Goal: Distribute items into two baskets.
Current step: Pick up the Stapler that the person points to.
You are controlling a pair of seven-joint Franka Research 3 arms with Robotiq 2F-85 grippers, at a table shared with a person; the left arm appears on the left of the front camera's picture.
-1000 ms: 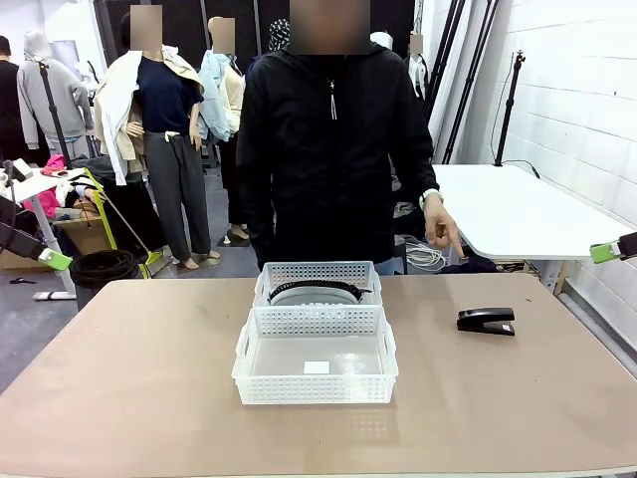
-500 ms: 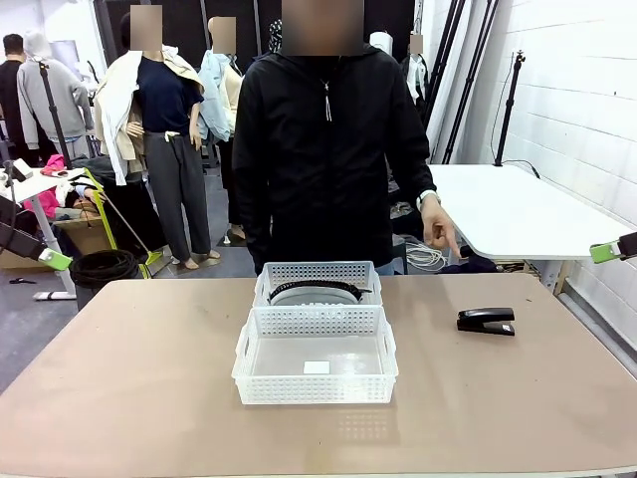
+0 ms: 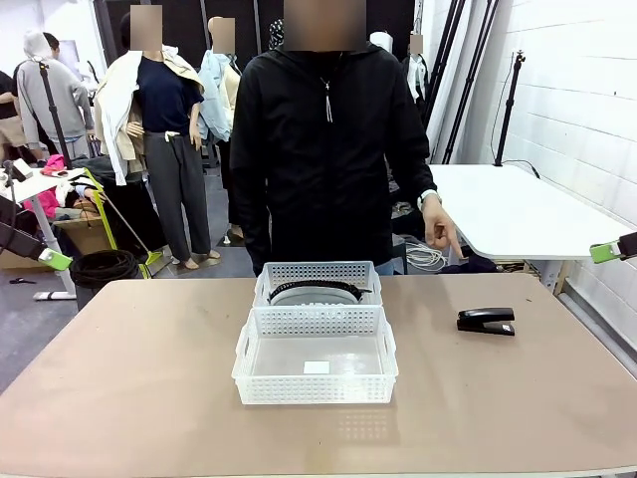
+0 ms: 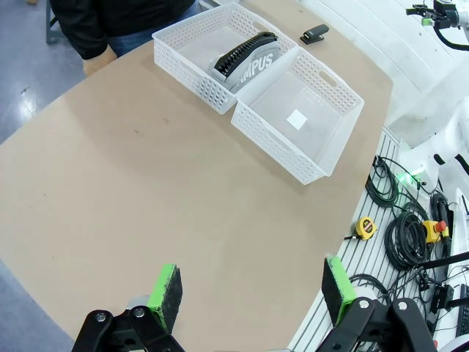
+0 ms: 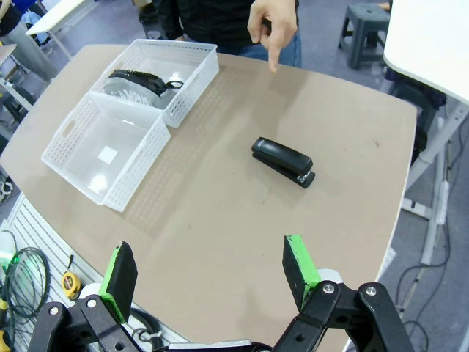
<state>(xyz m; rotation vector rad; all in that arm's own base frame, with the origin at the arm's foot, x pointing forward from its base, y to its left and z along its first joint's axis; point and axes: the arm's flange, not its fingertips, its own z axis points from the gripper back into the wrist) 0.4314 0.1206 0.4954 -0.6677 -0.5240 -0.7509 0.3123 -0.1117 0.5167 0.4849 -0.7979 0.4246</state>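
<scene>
Stapler (image 3: 486, 321) at 3 o'clock of near basket (image 3: 315, 319); fabric (image 4: 253, 66) in far basket (image 3: 317, 270). My left gripper (image 4: 253, 290) and right gripper (image 5: 209, 275) gape wide, empty.

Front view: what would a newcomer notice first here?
In the middle of the table, the far basket holds a grey fabric piece, and the near basket right in front of it holds no item. A black stapler lies alone to the robot's right. The person's hand points down just beyond it.
</scene>
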